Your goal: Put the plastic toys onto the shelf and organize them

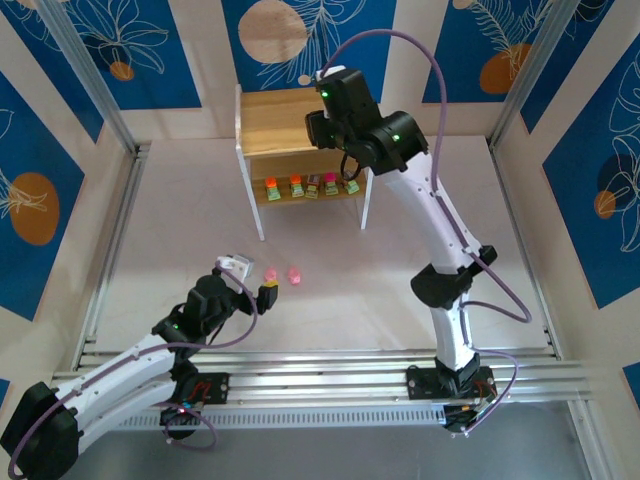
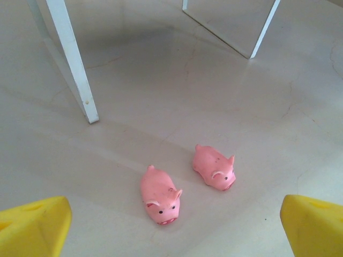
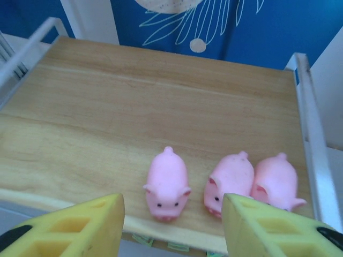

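Observation:
Three pink pig toys stand along the front edge of the shelf's top board [image 3: 134,101]: one [image 3: 168,184] on the left, two more [image 3: 230,182] [image 3: 276,181] side by side on the right. My right gripper [image 3: 171,227] is open just in front of the left pig, and its yellow fingers [image 3: 75,230] do not touch it. Several blocky green-based toys [image 1: 313,186] line the shelf's lower board. Two more pigs [image 2: 159,194] [image 2: 214,167] lie on the table just ahead of my open, empty left gripper [image 2: 174,227]. The same two pigs [image 1: 269,274] [image 1: 294,275] lie in front of the shelf [image 1: 275,120].
The shelf's white legs [image 2: 75,64] [image 2: 262,32] stand on the table beyond the two floor pigs. Metal rails [image 1: 110,250] run along the table's left side and near edge. Blue patterned walls close in the workspace.

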Motion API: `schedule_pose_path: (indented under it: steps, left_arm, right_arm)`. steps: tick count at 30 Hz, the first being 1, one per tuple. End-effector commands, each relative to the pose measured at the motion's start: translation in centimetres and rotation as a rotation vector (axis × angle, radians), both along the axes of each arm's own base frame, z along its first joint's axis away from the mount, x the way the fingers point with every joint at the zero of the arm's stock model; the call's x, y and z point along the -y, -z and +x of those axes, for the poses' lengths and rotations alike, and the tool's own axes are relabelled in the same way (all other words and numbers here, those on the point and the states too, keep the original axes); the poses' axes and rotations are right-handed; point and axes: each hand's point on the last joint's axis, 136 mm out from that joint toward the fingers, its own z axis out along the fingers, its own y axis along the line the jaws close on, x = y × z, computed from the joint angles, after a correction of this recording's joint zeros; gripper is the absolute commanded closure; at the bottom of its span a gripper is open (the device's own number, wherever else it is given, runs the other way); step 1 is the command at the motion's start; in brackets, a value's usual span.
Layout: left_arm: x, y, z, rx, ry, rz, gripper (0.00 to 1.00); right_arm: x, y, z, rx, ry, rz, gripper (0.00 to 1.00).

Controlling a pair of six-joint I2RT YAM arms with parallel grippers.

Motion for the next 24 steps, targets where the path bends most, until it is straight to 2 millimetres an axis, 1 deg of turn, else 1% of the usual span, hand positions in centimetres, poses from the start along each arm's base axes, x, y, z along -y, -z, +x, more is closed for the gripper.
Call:
schedule_pose_path:
  steps: [1, 5, 8, 11, 14, 19, 24]
  left_arm:
    - [-0.5, -1.5, 0.8, 0.041, -0.04, -0.011, 0.0]
    - [-0.7, -1.4, 1.0, 0.031, -0.06, -0.007, 0.0]
    - [-0.8, -1.1, 1.2, 0.005, -0.074, 0.004, 0.0]
    - [-1.2, -0.5, 1.6, -0.042, -0.117, 0.04, 0.0]
    - [-1.4, -0.2, 1.9, -0.069, -0.137, 0.059, 0.0]
    - [-1.7, 0.3, 1.8, -0.11, -0.169, 0.054, 0.0]
    - [-2.1, 0.5, 1.6, -0.153, -0.202, 0.052, 0.0]
  right_arm:
    - [1.1, -1.9, -1.7, 0.036, 0.001, 0.002, 0.47]
    - [1.7, -1.9, -3.2, 0.032, -0.006, 0.0, 0.45]
    - [2.2, -1.2, -4.4, 0.026, -0.009, -0.003, 0.45]
    - [2.8, 0.3, -5.5, 0.002, -0.012, -0.001, 0.45]
    - [3.4, 2.2, -6.5, -0.029, -0.01, -0.004, 0.45]
    - [4.4, 6.5, -8.2, -0.106, -0.011, -0.011, 0.47]
    - [5.2, 10.1, -9.8, -0.173, -0.009, -0.014, 0.48]
